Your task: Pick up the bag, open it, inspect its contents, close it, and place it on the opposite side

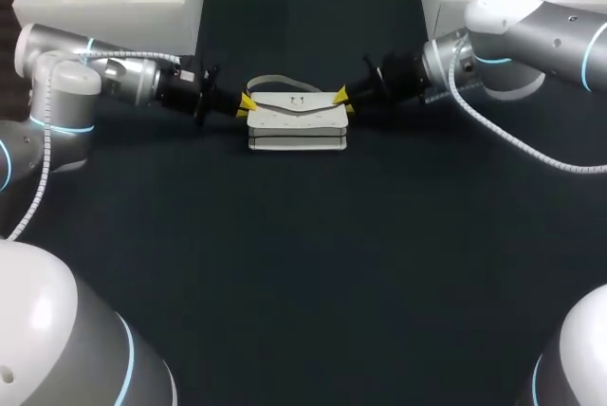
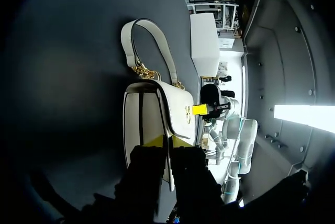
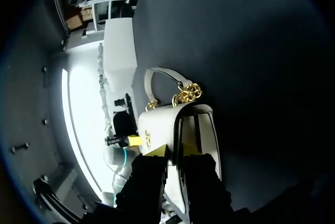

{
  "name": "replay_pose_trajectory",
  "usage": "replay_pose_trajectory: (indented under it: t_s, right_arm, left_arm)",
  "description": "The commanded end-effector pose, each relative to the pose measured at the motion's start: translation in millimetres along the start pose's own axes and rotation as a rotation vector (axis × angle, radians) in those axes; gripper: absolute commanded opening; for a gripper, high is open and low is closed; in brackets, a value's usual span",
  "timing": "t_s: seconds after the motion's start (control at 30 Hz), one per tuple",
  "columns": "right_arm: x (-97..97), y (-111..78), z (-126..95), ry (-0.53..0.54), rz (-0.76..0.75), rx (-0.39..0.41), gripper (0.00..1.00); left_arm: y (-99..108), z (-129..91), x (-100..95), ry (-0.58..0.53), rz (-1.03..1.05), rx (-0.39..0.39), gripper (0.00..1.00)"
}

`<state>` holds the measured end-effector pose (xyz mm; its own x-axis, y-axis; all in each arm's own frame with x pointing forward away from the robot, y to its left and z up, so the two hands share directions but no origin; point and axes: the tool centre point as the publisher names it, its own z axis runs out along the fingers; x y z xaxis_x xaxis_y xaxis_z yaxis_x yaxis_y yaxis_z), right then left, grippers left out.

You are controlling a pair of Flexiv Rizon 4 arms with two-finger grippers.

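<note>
Head view puts the white handbag [image 1: 297, 126] mid-surface [image 1: 303, 264], between the left gripper [image 1: 247, 102] and right gripper [image 1: 341, 101]. In the wrist views each gripper's fingers appear pinched on one end of the flap [image 2: 178, 106]. The handbag looks light, with a stiff, boxy body and smooth skin that may be slippery. The flap's edge or the strap [image 2: 152, 41] offers a hold, while the gold chain links [image 3: 186, 94] would swing. The gold clasp [image 2: 186, 113] shows no readable writing.
</note>
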<state>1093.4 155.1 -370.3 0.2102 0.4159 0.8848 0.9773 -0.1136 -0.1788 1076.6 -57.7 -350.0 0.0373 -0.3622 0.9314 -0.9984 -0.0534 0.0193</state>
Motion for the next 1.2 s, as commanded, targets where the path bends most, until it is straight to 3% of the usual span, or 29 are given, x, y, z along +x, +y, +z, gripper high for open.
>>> replay_pose_trajectory:
  t_s: [0.03,0.07,0.1,0.13,0.17,0.3,0.47,0.6,0.7,0.97,1.17,1.2]
  right_arm:
    - [-0.9,1.0,-1,0.001,-0.006,0.007,0.0]
    - [-0.6,0.5,-2,0.002,-0.01,0.007,0.0]
    - [-0.3,0.2,-2,0.002,-0.012,0.008,0.25]
    - [-0.1,0.2,-2,0.002,-0.013,0.007,0.33]
    - [0.4,0.2,-3,0.003,-0.014,0.006,0.4]
    - [2.5,1.2,-4,0.007,-0.018,0.0,0.48]
    - [3.1,3.9,-3,0.014,-0.012,-0.003,0.49]
    - [4.1,4.7,-1,0.019,-0.011,-0.002,0.47]
    - [4.9,4.9,-1,0.022,-0.011,-0.001,0.44]
    - [1.0,6.1,6,0.016,0.001,0.013,0.43]
    - [-1.9,5.3,7,0.012,0.005,0.017,0.42]
    - [-2.1,5.1,7,0.012,0.006,0.017,0.41]
  left_arm:
    - [-1,1,-0.7,0.005,0.002,-0.003,0.11]
    - [0,1,-0.4,0.006,0.004,-0.003,0.34]
    - [0,-1,0.1,0.008,0.007,0.002,0.56]
    - [-1,-1,0.4,0.011,0.007,0.005,0.65]
    - [-1,-3,0.7,0.014,0.008,0.013,0.67]
    - [-5,-5,1.7,0.025,0.002,0.027,0.71]
    - [-11,-2,-1.0,0.05,-0.025,0.026,0.65]
    - [-13,0,-1.8,0.07,-0.041,0.022,0.51]
    - [-13,1,-1.4,0.075,-0.046,0.021,0.46]
    - [-19,6,-6.4,0.066,-0.072,0.031,0.44]
    - [-20,8,-8.7,0.066,-0.083,0.026,0.22]
    - [-19,8,-8.7,0.066,-0.083,0.025,0.15]
